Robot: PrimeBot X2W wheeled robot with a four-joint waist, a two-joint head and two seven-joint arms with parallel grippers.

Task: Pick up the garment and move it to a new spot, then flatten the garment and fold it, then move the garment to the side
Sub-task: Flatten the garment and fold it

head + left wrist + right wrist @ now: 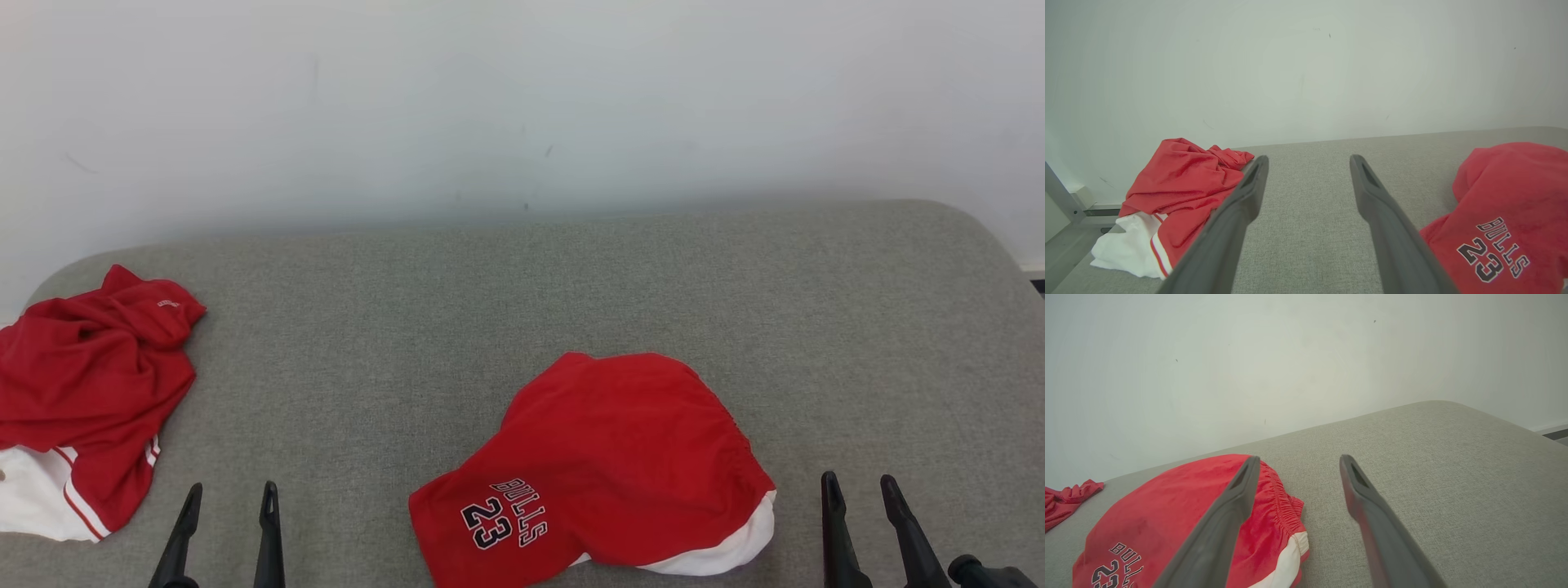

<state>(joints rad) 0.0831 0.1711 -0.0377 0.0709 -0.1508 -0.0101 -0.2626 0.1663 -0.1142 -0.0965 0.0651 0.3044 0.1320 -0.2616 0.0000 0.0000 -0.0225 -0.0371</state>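
A red garment (612,441) printed "BULLS 23", with a white hem, lies in a loose, bunched heap on the grey padded surface (457,310), near its front middle. It shows again in the left wrist view (1506,196) and the right wrist view (1159,510). A second red and white garment (90,384) lies crumpled at the far left edge (1184,183). My left gripper (231,490) stands open and holds nothing between the two garments (1308,161). My right gripper (858,482) is open too, just right of the bunched garment's elastic waistband (1298,459).
A plain pale wall (522,98) runs along the back of the surface. The surface's rounded right corner (980,237) drops off to the floor. Bare grey fabric stretches behind the bunched garment and to its right (1453,477).
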